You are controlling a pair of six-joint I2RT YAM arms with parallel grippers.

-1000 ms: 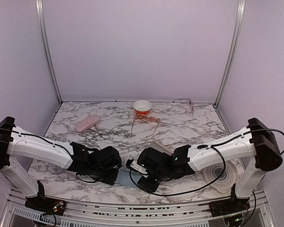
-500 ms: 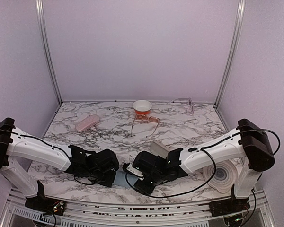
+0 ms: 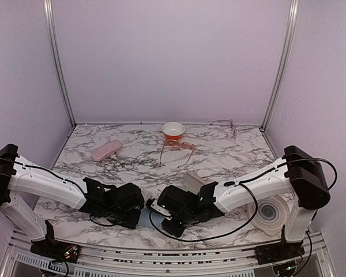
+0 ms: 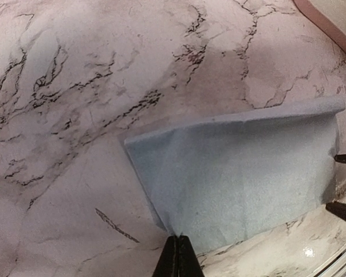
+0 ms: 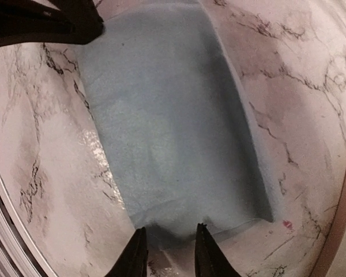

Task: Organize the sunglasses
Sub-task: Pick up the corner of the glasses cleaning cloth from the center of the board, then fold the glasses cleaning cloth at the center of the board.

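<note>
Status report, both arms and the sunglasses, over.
Left pincer shut on cloth corner. Right pincer open astride cloth edge. Orange sunglasses by bowl, pale pair far back right, both untouched. Nothing covers them.

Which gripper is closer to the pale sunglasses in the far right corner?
Right. The right gripper is at the blue cloth near the front edge, the pale sunglasses far back to its right. The left gripper pinches that cloth's left side, farther away.

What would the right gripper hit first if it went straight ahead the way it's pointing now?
The light blue cloth. Its near edge lies just ahead of the right gripper, in line with the gap between the open jaws. Height is hard to judge, so the tips might touch the marble table beside it.
</note>
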